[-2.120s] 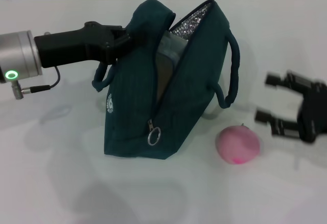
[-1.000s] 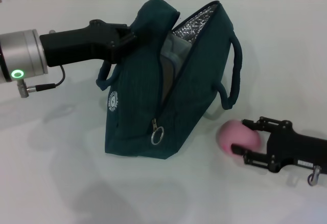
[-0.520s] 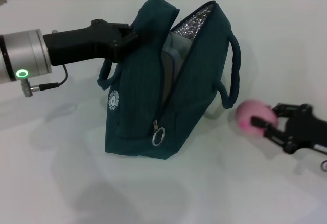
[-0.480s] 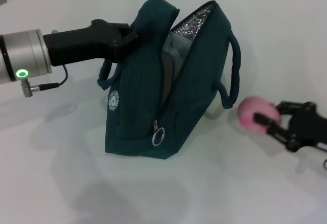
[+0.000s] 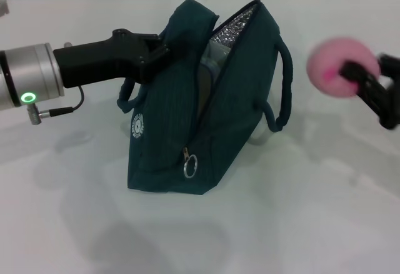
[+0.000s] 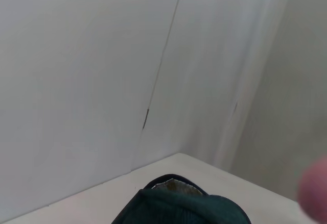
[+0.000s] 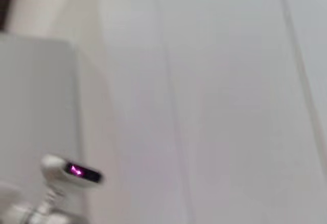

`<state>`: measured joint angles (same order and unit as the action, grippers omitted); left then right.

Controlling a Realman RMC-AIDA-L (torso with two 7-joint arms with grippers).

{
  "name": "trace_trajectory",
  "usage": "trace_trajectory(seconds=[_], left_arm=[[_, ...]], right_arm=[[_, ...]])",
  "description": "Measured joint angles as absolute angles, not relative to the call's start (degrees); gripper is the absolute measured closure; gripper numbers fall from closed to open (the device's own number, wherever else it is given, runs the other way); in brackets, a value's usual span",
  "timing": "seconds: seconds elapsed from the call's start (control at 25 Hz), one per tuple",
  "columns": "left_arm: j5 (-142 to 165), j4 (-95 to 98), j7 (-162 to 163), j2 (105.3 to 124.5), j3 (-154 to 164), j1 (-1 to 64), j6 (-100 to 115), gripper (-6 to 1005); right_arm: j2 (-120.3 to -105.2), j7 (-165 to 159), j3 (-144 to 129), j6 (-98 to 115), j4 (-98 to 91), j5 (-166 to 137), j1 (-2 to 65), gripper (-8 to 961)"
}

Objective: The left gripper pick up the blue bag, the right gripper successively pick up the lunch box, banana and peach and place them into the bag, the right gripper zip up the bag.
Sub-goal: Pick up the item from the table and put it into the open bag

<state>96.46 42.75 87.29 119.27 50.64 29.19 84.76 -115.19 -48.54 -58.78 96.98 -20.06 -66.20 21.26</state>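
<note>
The peach (image 5: 339, 67) sits at the upper right of the head view, clear of the table and pinched between the fingers of the right gripper (image 5: 357, 79), which is closed around it with the jaws nearly shut on the fruit. The bag (image 5: 206, 99) stands at frame centre, its top edge clamped by the left gripper (image 5: 161, 50), which reaches in from the left. The main risk is a slip: the peach is round, smooth and soft-looking, so a light pinch could let it roll free. It could also catch the bag's narrow mouth or the looped handle (image 5: 284, 86) beside it and drop outside. The bag is limp teal fabric with crinkled silver lining (image 5: 232, 29), so a knock could fold the opening shut.
</note>
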Motion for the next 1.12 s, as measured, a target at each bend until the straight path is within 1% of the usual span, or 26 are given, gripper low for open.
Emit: trace_trajectory(seconds=[0.32, 0.48, 0.68, 1.04, 1.12], left_arm=[[95.1, 42.7, 86.8, 119.43, 50.8, 29.2, 85.0, 961], [93.4, 42.7, 86.7, 119.45, 50.8, 29.2, 85.0, 960], [92.2, 42.7, 86.7, 119.40, 50.8, 29.2, 85.1, 962], [92.6, 42.7, 86.6, 119.27, 50.9, 29.3, 84.9, 961], [92.6, 42.7, 86.6, 119.27, 50.9, 29.3, 84.8, 960]], right_arm=[[-115.97, -57.6, -65.4, 94.0, -20.4, -66.0, 34.8, 787], [-115.98, -60.0, -70.1, 89.3, -20.7, -66.0, 38.9, 785], [-115.99, -63.6, -77.0, 83.1, -23.3, -66.3, 39.3, 782], [-115.76, -66.9, -86.5, 75.1, -29.1, -66.4, 37.5, 777], [-115.75, -67.4, -86.6, 75.0, -29.5, -66.4, 37.4, 742]])
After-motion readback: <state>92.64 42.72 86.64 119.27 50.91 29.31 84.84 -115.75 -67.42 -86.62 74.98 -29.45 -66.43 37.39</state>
